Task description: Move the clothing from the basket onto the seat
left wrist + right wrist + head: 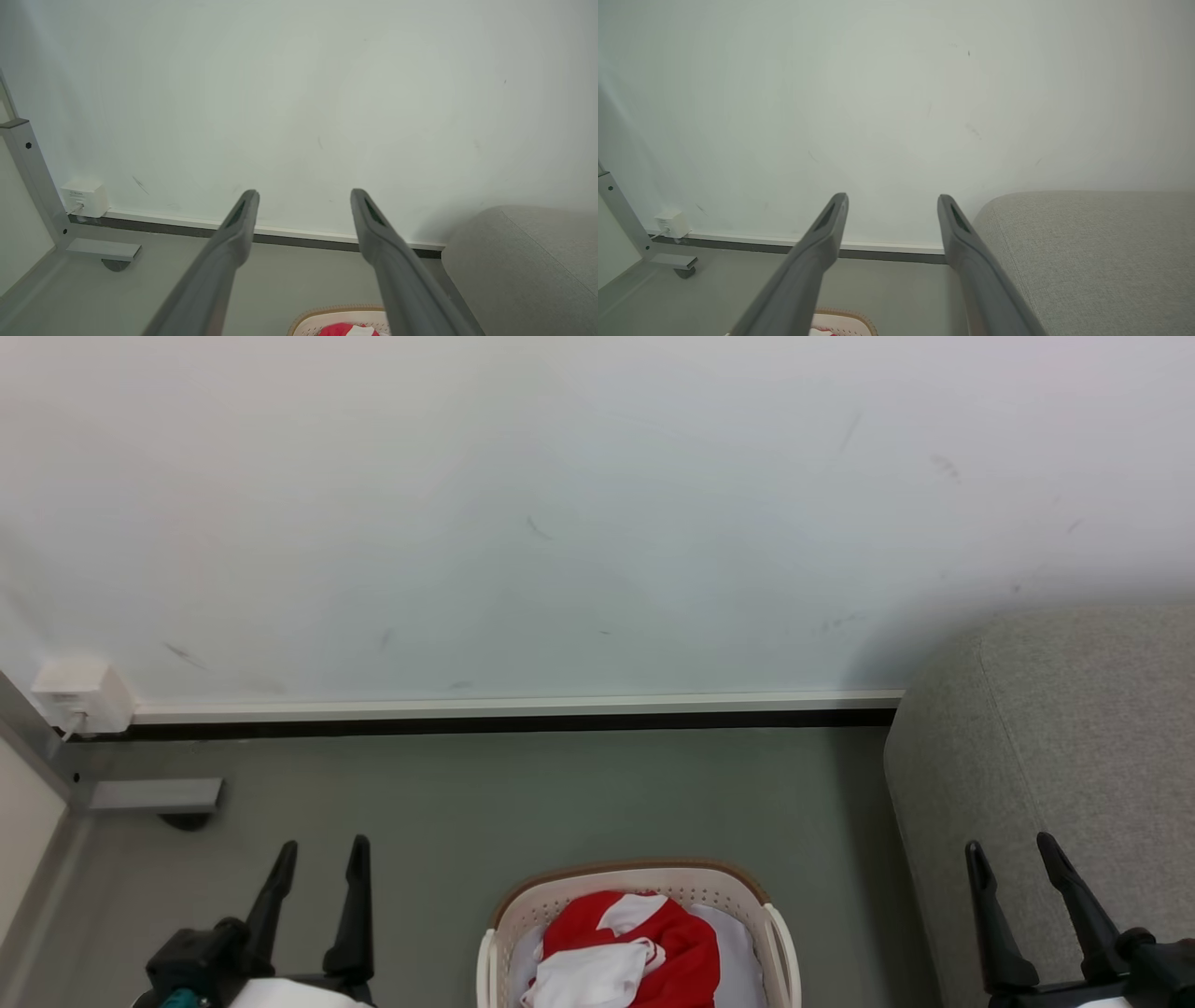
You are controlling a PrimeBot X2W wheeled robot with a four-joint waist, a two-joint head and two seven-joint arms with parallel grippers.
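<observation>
The cream perforated basket (523, 905) with a brown rim stands on the floor at the bottom centre of the head view. Red and white clothing (672, 943) lies bunched inside it on a pale lining. The grey seat (1074, 747) fills the right side. My left gripper (322, 849) hangs open at the lower left, left of the basket. Over the seat's front edge at the lower right, my right gripper (1013, 847) is open too. In the left wrist view the open left gripper (303, 192) points at the wall, with the basket (308, 322) and clothing (338, 330) below. The right gripper (892, 196) in its own view shows nothing between its fingers, beside the seat (1087, 252).
A pale wall (597, 504) with a white and dark skirting strip (513, 714) closes the far side. A white socket box (79, 695) sits at the wall's left foot. A grey metal frame leg with a foot plate (154, 795) stands at the left.
</observation>
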